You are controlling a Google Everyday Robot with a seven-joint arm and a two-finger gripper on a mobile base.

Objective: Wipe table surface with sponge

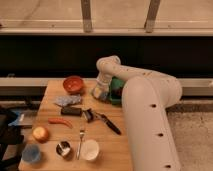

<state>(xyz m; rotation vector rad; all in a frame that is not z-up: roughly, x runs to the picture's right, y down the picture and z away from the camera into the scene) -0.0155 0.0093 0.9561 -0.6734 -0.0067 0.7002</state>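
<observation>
- The sponge sits toward the back edge of the table surface, right of the middle, a small pale blue and yellowish block standing just beside the orange bowl's side of the arm.
- The gripper is down on the sponge, its fingers drawn in tight against it, so the sponge looks clamped in the jaws and pressed low to the wood.
- The white arm bends in from the right, its big rounded body covering the table's right side.
- Just right of the gripper, tucked against the arm, lies something green; I cannot tell what it is.
- To the left of the sponge stands the orange bowl, near the back edge and apart from the sponge.
- In front of the bowl lies a pale grey-blue rag, crumpled, with a dark block just in front of it.
- A dark-handled brush-like tool lies slanted at the table's middle, well in front of the sponge.
- A red chilli lies left of the middle.
- Along the front: a round orange fruit, a blue cup at the corner, a small metal cup, a fork and 1 white cup.
</observation>
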